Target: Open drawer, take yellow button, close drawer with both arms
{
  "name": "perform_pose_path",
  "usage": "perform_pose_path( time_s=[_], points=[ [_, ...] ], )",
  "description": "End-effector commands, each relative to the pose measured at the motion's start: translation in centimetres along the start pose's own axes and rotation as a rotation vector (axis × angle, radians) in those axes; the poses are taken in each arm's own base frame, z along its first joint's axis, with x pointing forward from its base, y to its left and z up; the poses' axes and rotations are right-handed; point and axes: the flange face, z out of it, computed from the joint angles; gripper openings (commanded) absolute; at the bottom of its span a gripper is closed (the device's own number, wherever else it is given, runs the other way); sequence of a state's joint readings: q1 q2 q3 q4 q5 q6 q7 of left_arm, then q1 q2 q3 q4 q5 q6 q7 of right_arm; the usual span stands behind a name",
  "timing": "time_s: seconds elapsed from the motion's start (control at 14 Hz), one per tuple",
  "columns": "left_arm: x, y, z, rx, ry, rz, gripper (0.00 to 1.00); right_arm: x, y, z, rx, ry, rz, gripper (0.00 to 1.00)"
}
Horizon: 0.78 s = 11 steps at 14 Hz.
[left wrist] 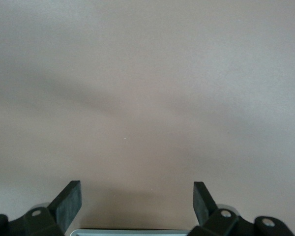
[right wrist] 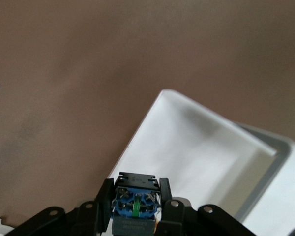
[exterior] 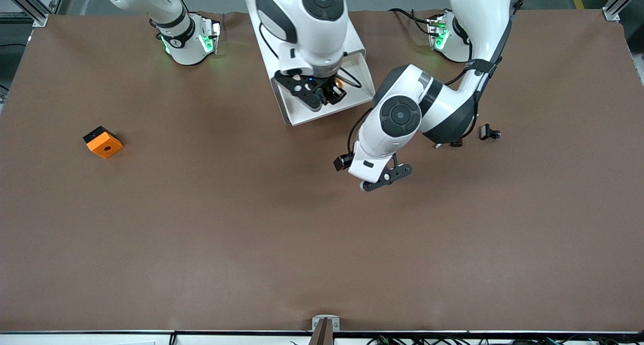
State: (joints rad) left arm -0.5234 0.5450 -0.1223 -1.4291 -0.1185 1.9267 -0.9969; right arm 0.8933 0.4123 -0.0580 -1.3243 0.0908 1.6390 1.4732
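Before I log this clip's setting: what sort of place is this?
Probably a robotics lab bench: two arms bolted to a brown-covered table, aluminium frame posts at its corners, and staged props, a white drawer and an orange block.

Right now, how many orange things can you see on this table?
2. An orange block lies on the table toward the right arm's end. The button, orange-capped, is held by the right gripper over the open drawer. Others may be hidden.
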Motion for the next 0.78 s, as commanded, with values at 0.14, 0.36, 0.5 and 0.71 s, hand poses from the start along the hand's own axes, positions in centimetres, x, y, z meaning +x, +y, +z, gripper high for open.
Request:
perform_pose_path(
  time_s=[0.14,0.36,0.5,0.71],
  points=[
    [-2.9,0.0,-0.7,0.011,0.031,0.015,1.00,10.2,4.8,-5.8,0.025,-0.039,-0.203,0.00],
    [-4.9,0.9,-0.5,0.015,0.029,0.045,1.00,18.1,7.4,-5.5,0.019,-0.044,-0.269,0.00],
    [-5.8,1.3,-0.2,0.018,0.027,0.046,1.00,23.9,9.8,-3.7,0.000,-0.048,-0.297,0.00],
    [-7.5,2.1,0.4,0.020,0.027,0.053,1.00,33.7,15.0,-0.7,0.017,-0.042,-0.388,0.00]
  ],
)
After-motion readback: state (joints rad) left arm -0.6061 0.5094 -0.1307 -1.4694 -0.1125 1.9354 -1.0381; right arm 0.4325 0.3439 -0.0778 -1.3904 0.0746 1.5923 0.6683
